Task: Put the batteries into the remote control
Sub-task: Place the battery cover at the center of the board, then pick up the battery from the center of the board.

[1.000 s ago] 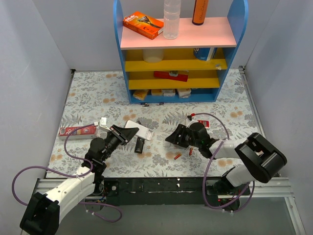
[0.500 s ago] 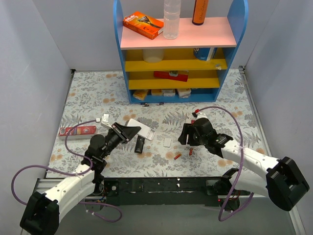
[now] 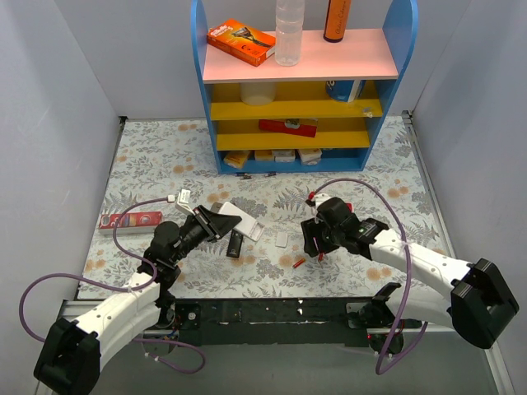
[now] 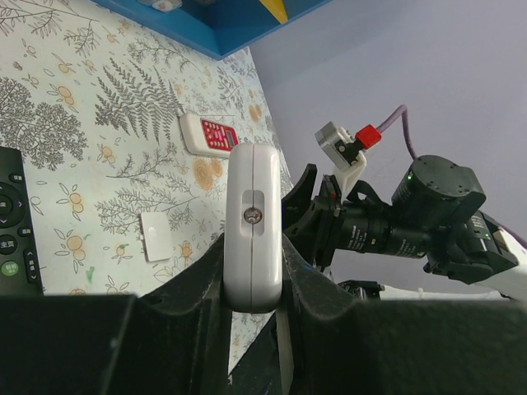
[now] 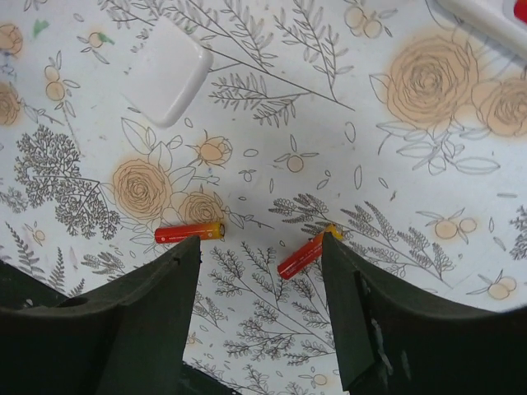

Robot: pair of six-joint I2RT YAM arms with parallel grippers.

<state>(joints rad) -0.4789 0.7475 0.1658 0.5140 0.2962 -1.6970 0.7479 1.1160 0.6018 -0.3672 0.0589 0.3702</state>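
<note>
Even, bright, seemingly overhead light with soft shadows; sharp top view, near foreground dark and blurred in wrist views.

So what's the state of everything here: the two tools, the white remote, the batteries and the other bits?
White remote: clamped on edge by the left tool, raised off the table.
Left tool: shut on the white remote.
Right tool: open, holding nothing, hovering low.
Red-orange batteries: two, lying loose under the right tool.
Small white plate: lying flat, on its own.
Black remote: lying flat, untouched.
</note>
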